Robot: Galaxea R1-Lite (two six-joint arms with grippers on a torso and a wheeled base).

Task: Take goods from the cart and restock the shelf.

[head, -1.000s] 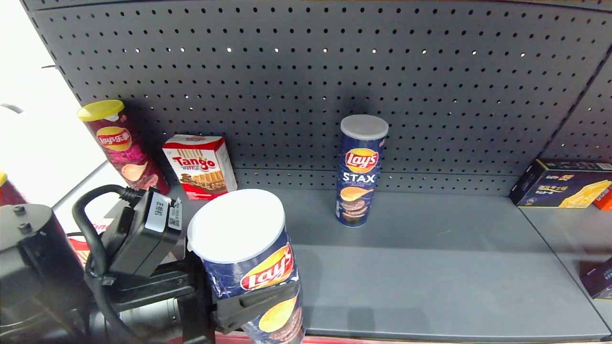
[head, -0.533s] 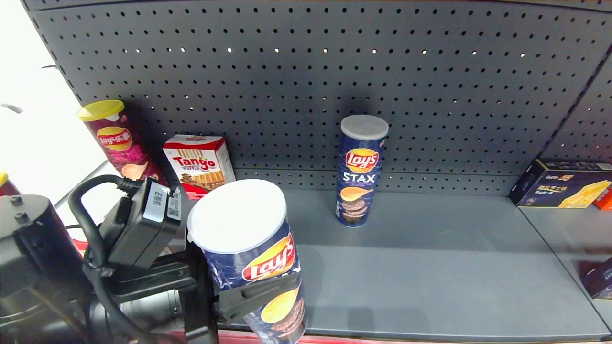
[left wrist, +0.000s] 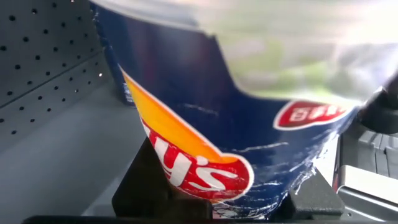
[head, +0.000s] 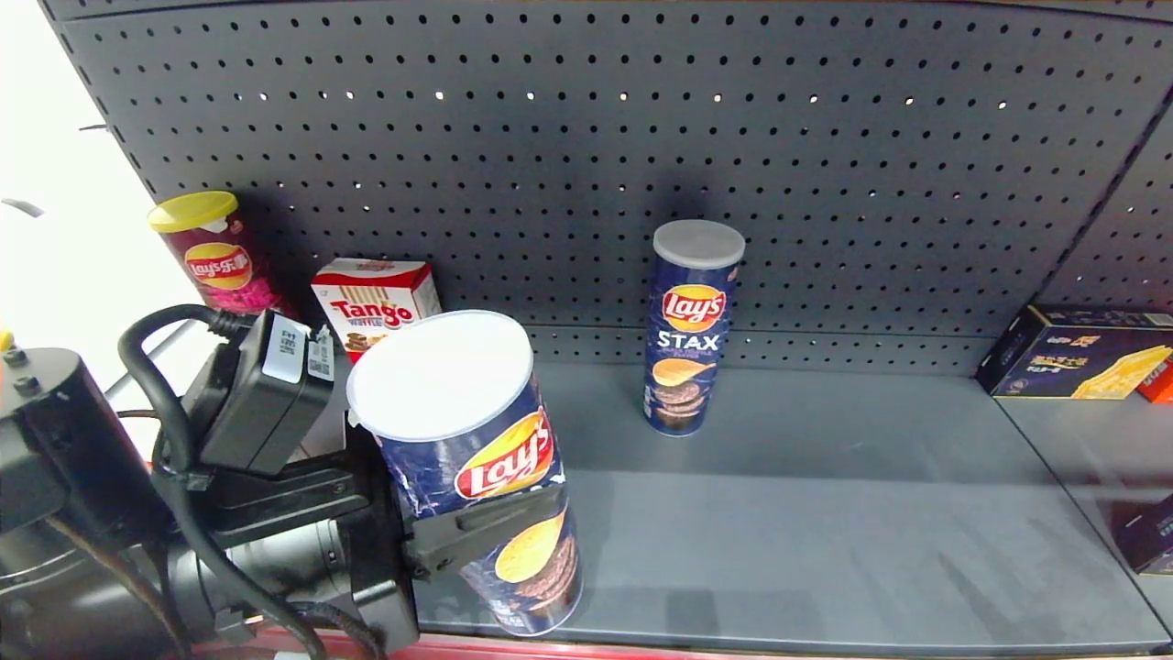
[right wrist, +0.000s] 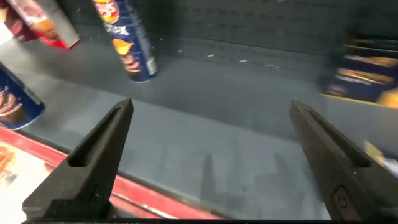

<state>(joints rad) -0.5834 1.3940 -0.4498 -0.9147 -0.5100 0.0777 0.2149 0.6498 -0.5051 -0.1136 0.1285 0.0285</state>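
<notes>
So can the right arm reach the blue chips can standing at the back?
Probably yes. The right gripper is open, and only shelf lies between it and the standing can.

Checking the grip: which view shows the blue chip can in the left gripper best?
Head view: the blue chip can appears lid to base, clamped by the left gripper. Left wrist view gives a close patch of its side; right wrist view catches its lower end.
</notes>
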